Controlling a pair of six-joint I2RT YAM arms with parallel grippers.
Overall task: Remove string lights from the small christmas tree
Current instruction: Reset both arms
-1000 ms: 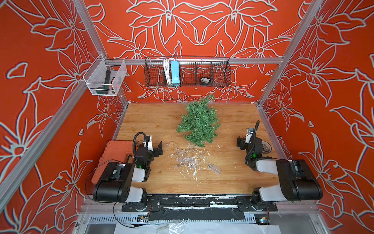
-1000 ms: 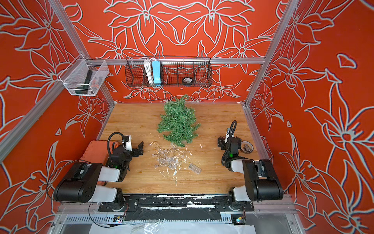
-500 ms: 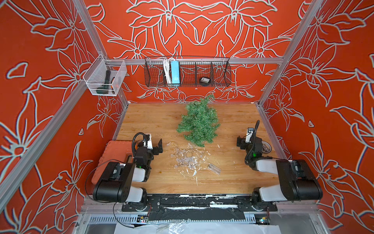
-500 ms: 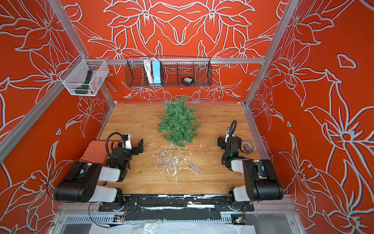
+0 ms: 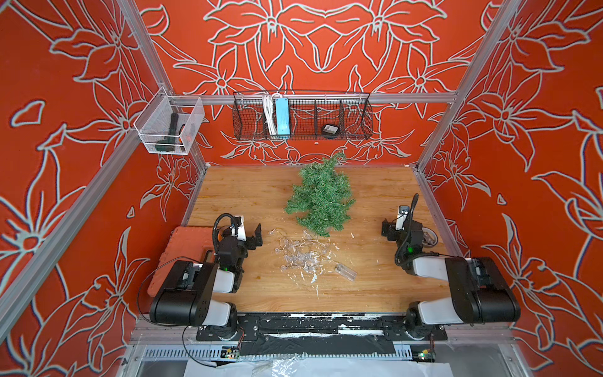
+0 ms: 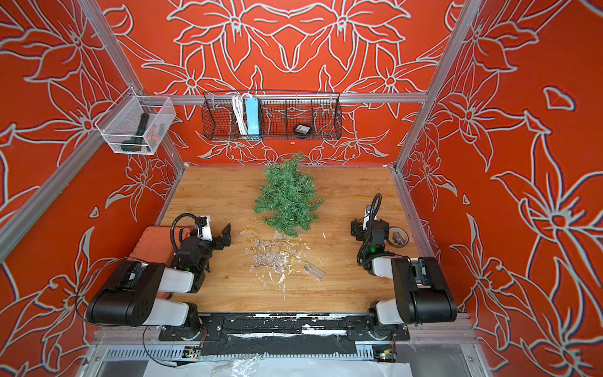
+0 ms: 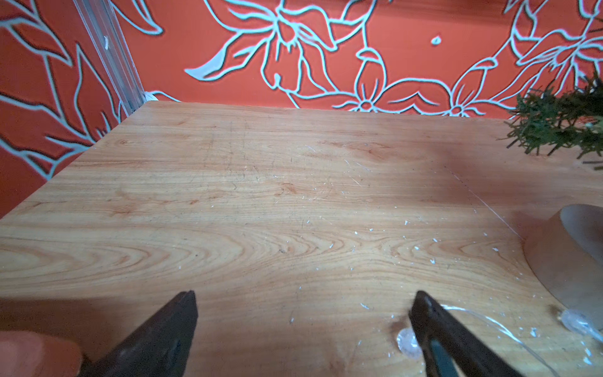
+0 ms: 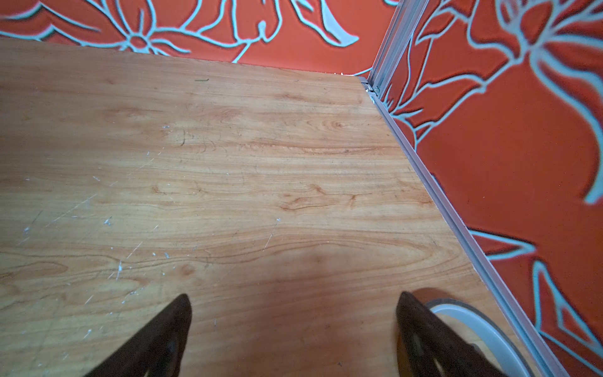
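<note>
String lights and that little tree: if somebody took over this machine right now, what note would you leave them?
Grippers: the left gripper is open and empty, low over the table beside the heap of lights. The right gripper is open and empty, near the table's right edge.
Things: the string lights lie in a loose heap in front of the small christmas tree, with the battery box at the heap's near right.
Done: no wire shows on the tree.
Left: probably nothing; check for a strand clinging at the tree's base.

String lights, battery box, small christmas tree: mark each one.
string lights [image 5: 301,256]: a top view, tangle's middle.
battery box [image 5: 345,271]: a top view, case centre.
small christmas tree [image 5: 321,199]: a top view, central foliage.
</note>
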